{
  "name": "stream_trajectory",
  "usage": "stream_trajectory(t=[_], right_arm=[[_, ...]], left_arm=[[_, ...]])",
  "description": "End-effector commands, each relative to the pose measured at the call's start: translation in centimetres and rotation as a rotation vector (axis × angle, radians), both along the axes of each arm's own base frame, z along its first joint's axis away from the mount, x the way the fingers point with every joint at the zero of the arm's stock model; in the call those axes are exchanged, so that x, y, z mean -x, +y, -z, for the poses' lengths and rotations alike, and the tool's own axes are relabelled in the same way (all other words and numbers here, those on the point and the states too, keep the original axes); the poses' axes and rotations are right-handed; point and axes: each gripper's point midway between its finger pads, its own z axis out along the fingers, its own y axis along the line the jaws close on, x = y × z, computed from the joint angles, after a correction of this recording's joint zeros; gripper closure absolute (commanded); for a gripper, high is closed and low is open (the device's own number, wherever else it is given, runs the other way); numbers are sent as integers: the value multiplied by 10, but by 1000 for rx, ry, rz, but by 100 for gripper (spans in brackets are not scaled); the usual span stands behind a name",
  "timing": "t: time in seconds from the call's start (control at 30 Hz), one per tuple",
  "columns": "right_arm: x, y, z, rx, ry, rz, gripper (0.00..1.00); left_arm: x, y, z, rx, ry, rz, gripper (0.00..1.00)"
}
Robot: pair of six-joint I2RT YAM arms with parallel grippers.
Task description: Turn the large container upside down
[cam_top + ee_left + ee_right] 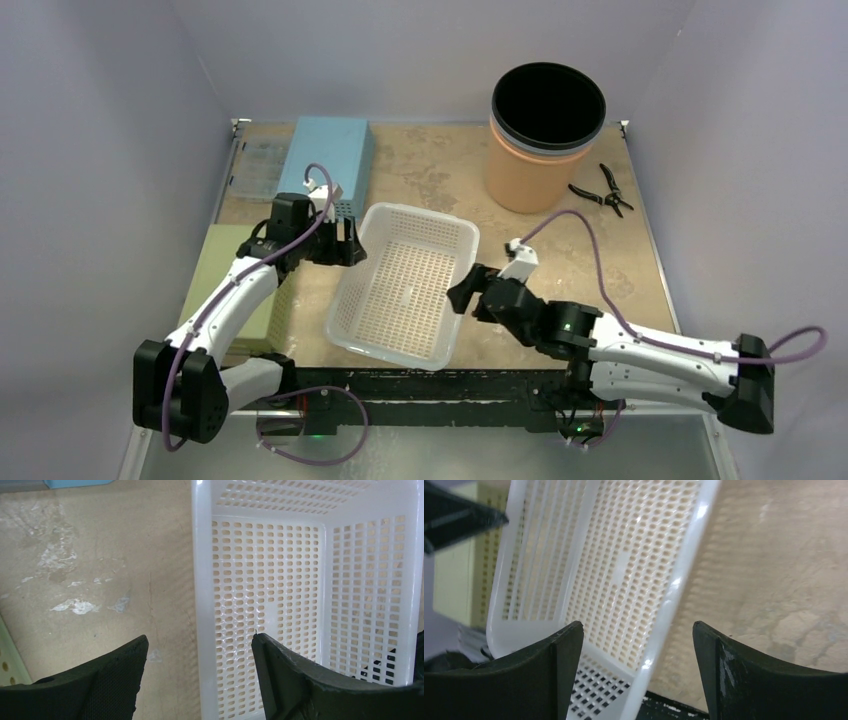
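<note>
The large container is a white perforated basket [405,300], open side up in the middle of the table, its near end at the table's front edge. My left gripper [350,243] stands open astride the basket's left rim, one finger outside and one inside the wall. In the left wrist view the rim [205,580] runs between the fingers of the left gripper [200,637] with a gap on both sides. My right gripper [462,292] is open astride the right rim. The right wrist view shows the basket [624,555] and the right gripper [638,625], with the rim untouched.
An orange bucket [545,140] with a black inside stands at the back right, and pliers [603,190] lie beside it. A blue box [330,160] is at the back left. A green box [235,280] lies under the left arm.
</note>
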Motion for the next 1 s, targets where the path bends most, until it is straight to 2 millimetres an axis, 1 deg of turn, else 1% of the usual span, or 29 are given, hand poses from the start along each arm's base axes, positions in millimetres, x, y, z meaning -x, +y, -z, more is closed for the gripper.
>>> stream_trajectory(t=[0.0, 0.13, 0.2, 0.4, 0.53, 0.6, 0.67, 0.7, 0.73, 0.83, 0.9, 0.97], right_arm=[[-11, -16, -11, -221, 58, 121, 20], [-13, -19, -8, -327, 77, 117, 24], [-14, -16, -2, -348, 102, 104, 28], [-20, 0, 10, -424, 169, 47, 36], [-21, 7, 16, -505, 208, 2, 47], [-21, 7, 16, -531, 211, -2, 49], [-22, 6, 11, -575, 208, -6, 50], [-23, 3, 12, -605, 206, 3, 50], [-22, 1, 7, -660, 202, 0, 50], [-19, -5, 3, -810, 205, -5, 52], [-17, -8, 6, -857, 229, -13, 54], [-14, -5, 9, -856, 250, -37, 55]], left_arm=[[2, -16, -4, -6, -36, 74, 26], [6, -21, 2, -35, -16, 94, 31], [7, -23, 3, -43, -12, 100, 34], [7, -23, 3, -54, -16, 94, 41], [6, -23, 4, -59, -14, 94, 45], [7, -23, 4, -60, -11, 94, 46], [6, -23, 4, -61, -13, 95, 47], [6, -23, 4, -62, -14, 96, 48], [6, -23, 4, -62, -13, 95, 48], [7, -23, 5, -60, -11, 98, 50], [7, -24, 5, -59, -9, 102, 52], [7, -25, 6, -58, -5, 106, 53]])
